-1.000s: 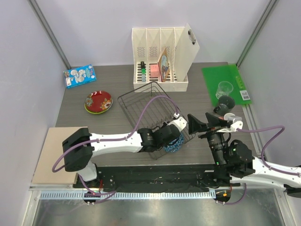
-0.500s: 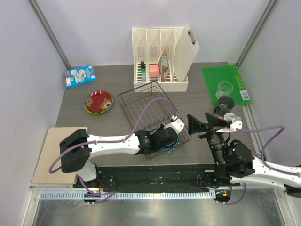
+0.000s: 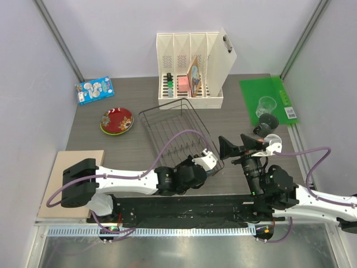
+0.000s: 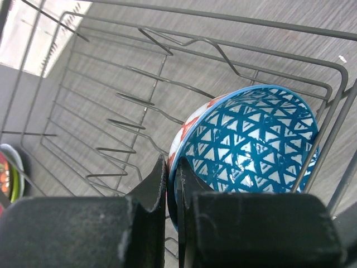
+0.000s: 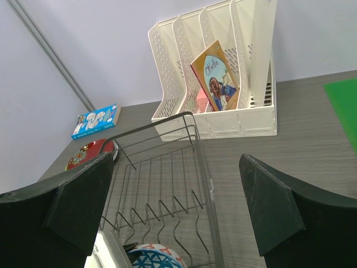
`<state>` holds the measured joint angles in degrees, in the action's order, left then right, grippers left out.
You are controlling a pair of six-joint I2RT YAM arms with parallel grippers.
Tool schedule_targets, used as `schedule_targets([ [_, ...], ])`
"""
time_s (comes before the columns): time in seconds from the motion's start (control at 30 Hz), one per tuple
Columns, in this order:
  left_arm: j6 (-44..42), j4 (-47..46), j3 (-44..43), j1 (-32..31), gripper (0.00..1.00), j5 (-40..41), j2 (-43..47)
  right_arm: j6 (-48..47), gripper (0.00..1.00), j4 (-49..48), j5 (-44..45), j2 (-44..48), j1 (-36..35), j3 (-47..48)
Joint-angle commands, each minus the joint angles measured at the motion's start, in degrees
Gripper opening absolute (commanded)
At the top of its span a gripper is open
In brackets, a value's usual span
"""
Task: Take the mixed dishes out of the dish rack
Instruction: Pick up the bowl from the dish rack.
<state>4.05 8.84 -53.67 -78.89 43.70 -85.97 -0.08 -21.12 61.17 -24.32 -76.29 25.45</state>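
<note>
At the far left corner of the table (image 3: 125,148) lies a blue box (image 3: 94,90), its print too small to read. Just nearer, a red plate (image 3: 117,120) sits on a green plate (image 3: 104,128). A wooden board (image 3: 70,178) lies at the near left corner. The rack (image 3: 175,125) stands mid-table. The bowl (image 4: 251,139) stands on edge in its near right corner, wires close around it. The overhead view hides the bowl under the left arm. The left wrist view shows the left pincer (image 4: 172,167) narrow, clamped over the bowl's rim. At the far edge a cream file holder (image 3: 192,67) keeps a book (image 5: 216,84) whose cursive title reads "Othello". The right pincer (image 3: 239,146) hangs wide, holding nothing, just right of the rack. Toward the far right corner a glass (image 3: 266,105) stands on a green mat (image 3: 268,92) bearing a barcode label (image 3: 290,112), with a dark mug (image 3: 270,122) just nearer.
</note>
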Motion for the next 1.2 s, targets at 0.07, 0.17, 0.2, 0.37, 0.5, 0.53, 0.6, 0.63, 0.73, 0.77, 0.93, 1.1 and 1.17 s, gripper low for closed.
schedule_targets([
  [0.07,-3.3,-16.0,0.0,-0.8,0.0,10.8,-2.2,0.8,1.0,-1.0,2.4,-1.3,0.4,0.3],
  [0.17,-2.7,-17.1,0.4,-0.8,0.0,11.5,-3.7,6.7,0.97,7.7,8.9,-4.1,1.0,2.8],
  [0.2,-2.5,-17.3,0.6,-0.7,0.0,11.6,-3.9,8.9,0.96,10.4,10.2,-4.9,1.6,4.4],
  [0.37,-2.8,-23.9,3.7,-0.9,0.0,14.7,-4.5,23.9,0.84,26.5,4.8,-9.9,10.9,7.9],
  [0.5,-3.8,-29.2,6.6,-1.1,0.0,16.9,-4.7,30.3,0.53,32.5,-3.1,-13.3,18.4,10.9],
  [0.53,-3.8,-30.2,7.1,-1.2,0.0,17.5,-4.6,31.0,0.48,33.0,-4.6,-14.0,19.7,11.3],
  [0.6,-5.1,-32.0,7.6,-1.2,0.0,18.5,-4.3,31.9,0.43,34.0,-9.3,-16.5,22.1,12.1],
  [0.63,-5.2,-32.5,8.2,-1.2,0.0,18.4,-3.9,31.9,0.47,34.0,-11.2,-17.8,24.8,12.3],
  [0.73,-5.1,-33.9,9.1,-1.2,0.0,18.7,-3.2,32.9,0.52,34.3,-21.1,-23.3,31.6,13.0],
  [0.77,-5.2,-34.0,9.3,-1.2,0.0,18.8,-3.1,33.5,0.53,34.0,-24.4,-24.7,33.1,13.0],
  [0.93,-6.1,-37.2,11.1,-1.4,0.0,20.3,-2.0,34.0,0.55,29.0,-34.9,-30.7,36.5,11.0],
  [1.1,-7.7,-39.5,12.4,-1.4,0.0,21.7,-1.7,33.7,0.57,24.3,-38.6,-32.3,36.8,9.5],
  [1.17,-8.1,-40.0,12.5,-1.4,0.0,21.9,-1.6,33.5,0.57,23.2,-39.6,-32.4,36.7,9.4],
])
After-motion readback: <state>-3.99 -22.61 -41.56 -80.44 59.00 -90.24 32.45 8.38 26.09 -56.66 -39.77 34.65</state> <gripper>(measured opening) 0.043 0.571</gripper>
